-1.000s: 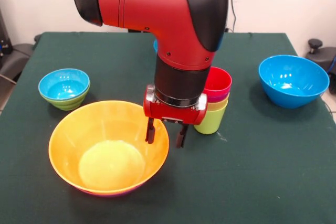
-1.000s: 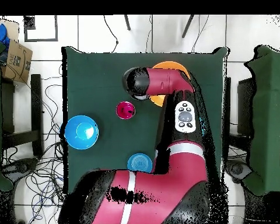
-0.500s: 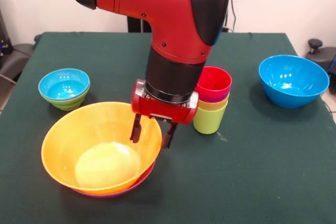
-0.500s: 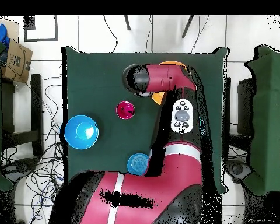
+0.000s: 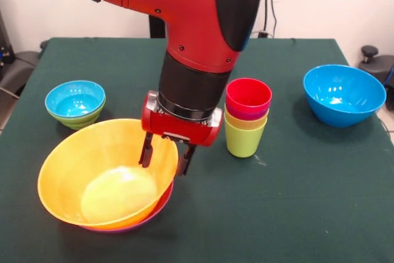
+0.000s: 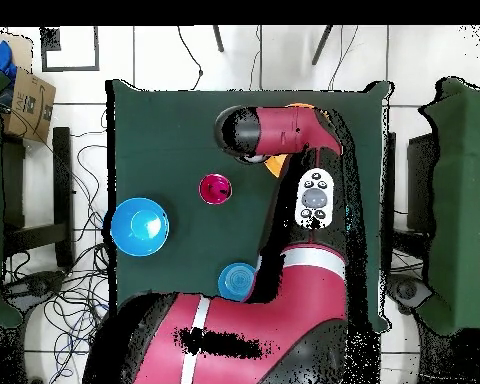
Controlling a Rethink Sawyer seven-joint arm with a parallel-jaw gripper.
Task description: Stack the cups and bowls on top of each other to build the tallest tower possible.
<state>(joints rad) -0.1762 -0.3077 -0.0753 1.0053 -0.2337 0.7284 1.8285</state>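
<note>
Front view: gripper (image 5: 164, 158) straddles the near-right rim of the large yellow-orange bowl (image 5: 92, 170), one finger inside and one outside, apparently pinching the wall; the bowl tilts on the purple bowl (image 5: 157, 206) beneath. Beside it stands the cup stack (image 5: 246, 121), red on top, lime green lowest; a large blue bowl (image 5: 343, 95) and a small blue bowl (image 5: 75, 100) nested in a green bowl (image 5: 80, 120) sit apart. Lifting should probably go slowly, straight up, so the rim cannot slip.

Overhead view: the arm (image 6: 284, 135) hides nearly all of the yellow-orange bowl; the tabletop (image 6: 164, 130) shows the cup stack between.

Red arm (image 6: 284, 250) over green table (image 6: 164, 130), large blue bowl (image 6: 139, 226), red cup (image 6: 215, 188)
</note>
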